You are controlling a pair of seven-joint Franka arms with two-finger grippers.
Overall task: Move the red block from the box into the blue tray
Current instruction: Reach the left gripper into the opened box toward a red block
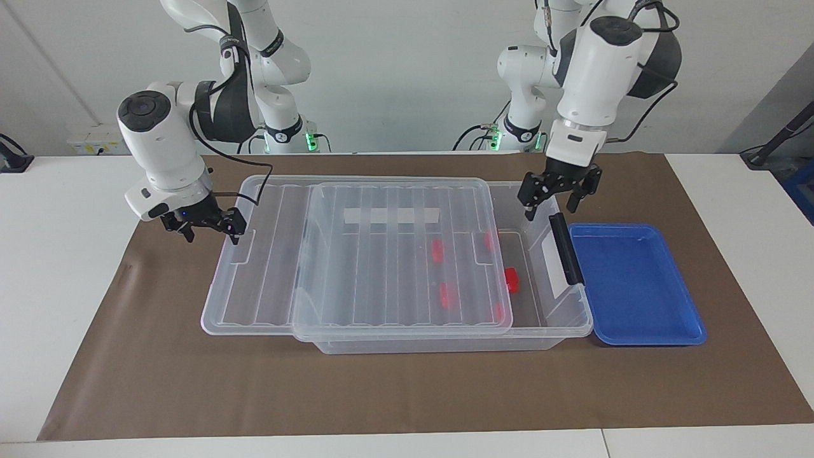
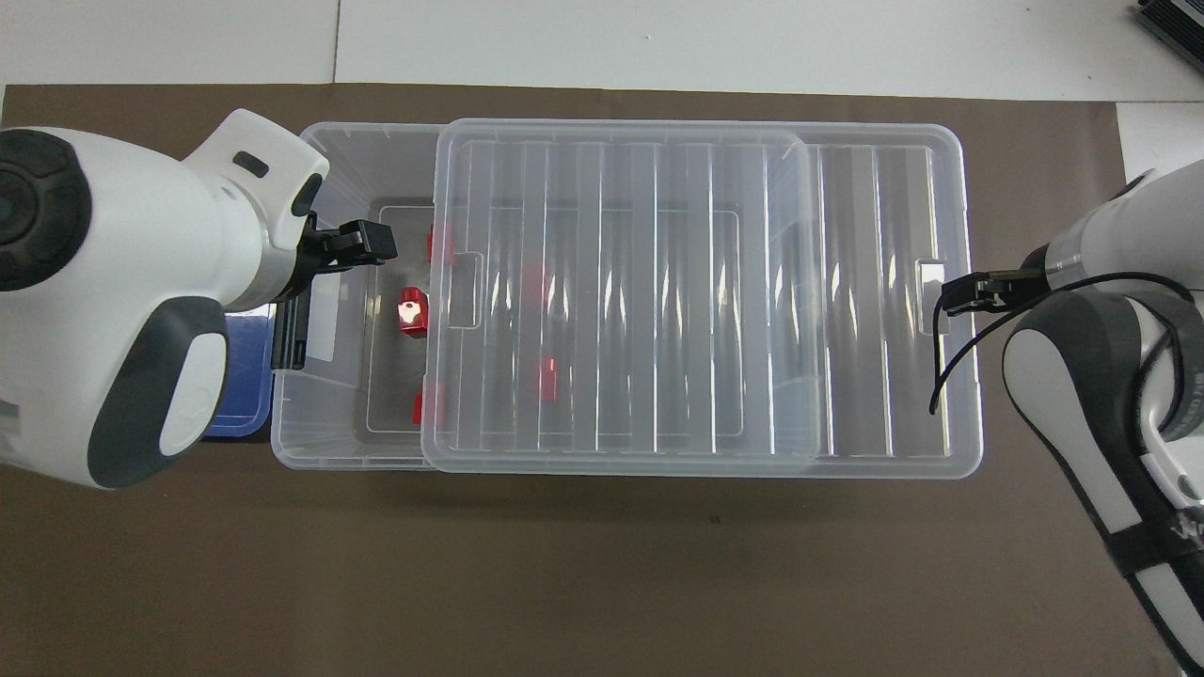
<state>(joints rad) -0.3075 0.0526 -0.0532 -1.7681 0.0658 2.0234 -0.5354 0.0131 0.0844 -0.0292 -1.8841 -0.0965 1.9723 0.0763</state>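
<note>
None of the red blocks sits in the blue tray point(image 1: 636, 286) yet; we see one red block point(image 1: 511, 280) bare in the box point(image 1: 445, 340) where the lid point(image 1: 356, 254) is slid aside, both grippers released: left gripper point(image 1: 558, 191) over that gap, right gripper point(image 1: 206, 226) at the lid's end. We work on a brown mat point(image 1: 381, 394) over a white table point(image 1: 63, 254), a pale wall point(image 1: 407, 76) above the box.

Storage box point(image 1: 559, 327) sits mid-table, lid point(image 1: 356, 254) slid toward the right arm's end; tray point(image 1: 636, 286) touches its other end.
</note>
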